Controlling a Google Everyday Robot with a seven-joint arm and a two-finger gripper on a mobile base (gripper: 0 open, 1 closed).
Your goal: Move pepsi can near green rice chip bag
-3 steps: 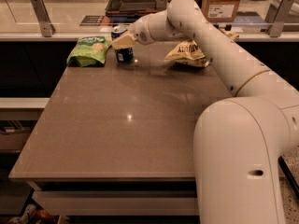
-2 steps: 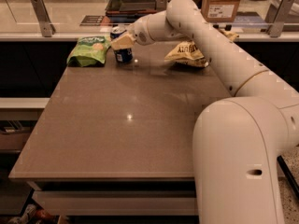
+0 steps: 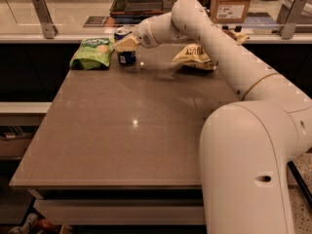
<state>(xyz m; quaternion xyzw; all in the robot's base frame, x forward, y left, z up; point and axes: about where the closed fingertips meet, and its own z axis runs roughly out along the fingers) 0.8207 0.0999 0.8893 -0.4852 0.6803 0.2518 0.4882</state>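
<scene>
The pepsi can stands upright on the table, just to the right of the green rice chip bag and close to it, though whether the two touch cannot be told. The can's long axis runs vertical, with the silver top facing up and the dark blue base on the tabletop.

The gripper is at the can, also just right of the green bag. Its fingers are open around the can's middle, and one pale finger lies across the can's front, leaving the top and the lower band in sight.

The green bag lies flat near the table's far edge. A yellow and brown bag lies well to its right, beyond the can.
</scene>
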